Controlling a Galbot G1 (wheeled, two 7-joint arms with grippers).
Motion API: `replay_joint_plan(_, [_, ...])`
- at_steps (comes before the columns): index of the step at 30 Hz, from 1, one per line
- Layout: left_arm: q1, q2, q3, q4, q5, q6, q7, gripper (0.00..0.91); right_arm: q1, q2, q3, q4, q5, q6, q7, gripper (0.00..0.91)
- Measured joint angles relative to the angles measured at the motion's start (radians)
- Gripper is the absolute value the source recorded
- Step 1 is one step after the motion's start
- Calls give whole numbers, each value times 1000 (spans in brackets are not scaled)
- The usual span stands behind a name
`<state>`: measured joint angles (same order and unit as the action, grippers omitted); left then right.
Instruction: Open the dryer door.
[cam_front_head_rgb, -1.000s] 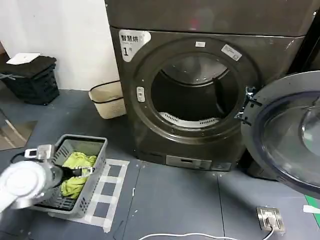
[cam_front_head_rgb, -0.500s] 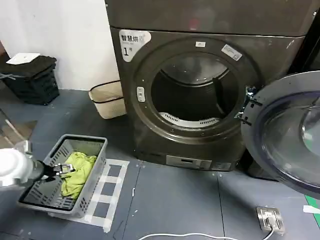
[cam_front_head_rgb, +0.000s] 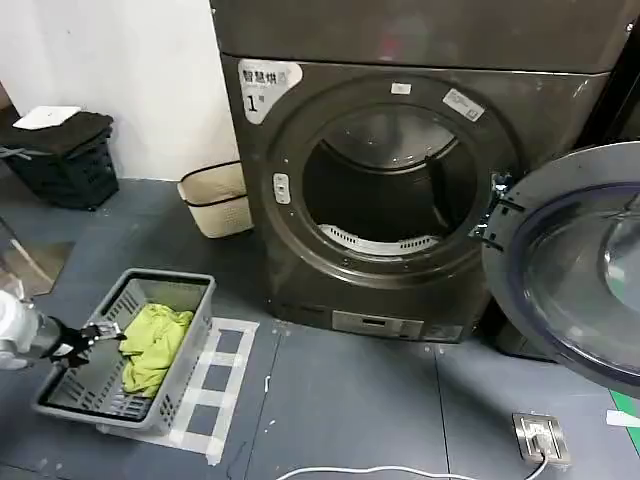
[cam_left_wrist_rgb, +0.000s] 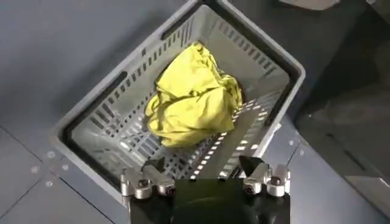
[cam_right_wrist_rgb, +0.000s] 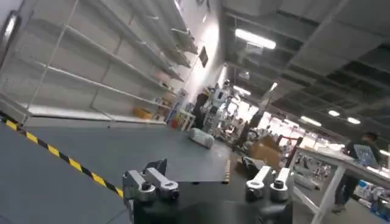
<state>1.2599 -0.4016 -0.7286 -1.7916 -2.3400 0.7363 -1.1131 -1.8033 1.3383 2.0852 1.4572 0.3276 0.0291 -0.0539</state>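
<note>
Cable (cam_front_head_rgb: 380, 470) lies nearest us on the grey floor (cam_front_head_rgb: 350, 400), running toward a metal floor socket (cam_front_head_rgb: 541, 437) at the right. At the near left we see the left gripper (cam_front_head_rgb: 98, 334) hanging over the near end of a grey plastic basket (cam_front_head_rgb: 195, 290); its fingers (cam_left_wrist_rgb: 146, 181) are spread apart and hold nothing. We find a crumpled yellow-green cloth (cam_front_head_rgb: 152, 342) inside the basket, toward its far end, apart from the gripper. The basket stands beside white tape squares (cam_front_head_rgb: 215, 380) on the floor.

The right gripper (cam_right_wrist_rgb: 207, 182) we see raised, facing a large hall with shelving, its fingers likewise spread and empty.

Farther back stands the grey-brown dryer (cam_front_head_rgb: 300, 270) labelled "1", its round drum opening (cam_front_head_rgb: 385, 195) exposed. We locate the dryer door (cam_front_head_rgb: 570, 265) swung fully open to the right of the opening, hinged at its left edge. Beyond, at the left wall, we note a beige bin (cam_front_head_rgb: 215, 198) and a black crate (cam_front_head_rgb: 65, 160).
</note>
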Motion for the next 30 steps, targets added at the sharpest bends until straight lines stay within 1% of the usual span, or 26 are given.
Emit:
replay_joint_plan(12, [-3,2,-3,17,-11,0,-1,907,4,0,-6,-1,0,2,0,907])
replay_joint_plan(30, [-3,-1,-4,23,-22,0,-4,907,8,7,-6,-3,-10,24,-5,907])
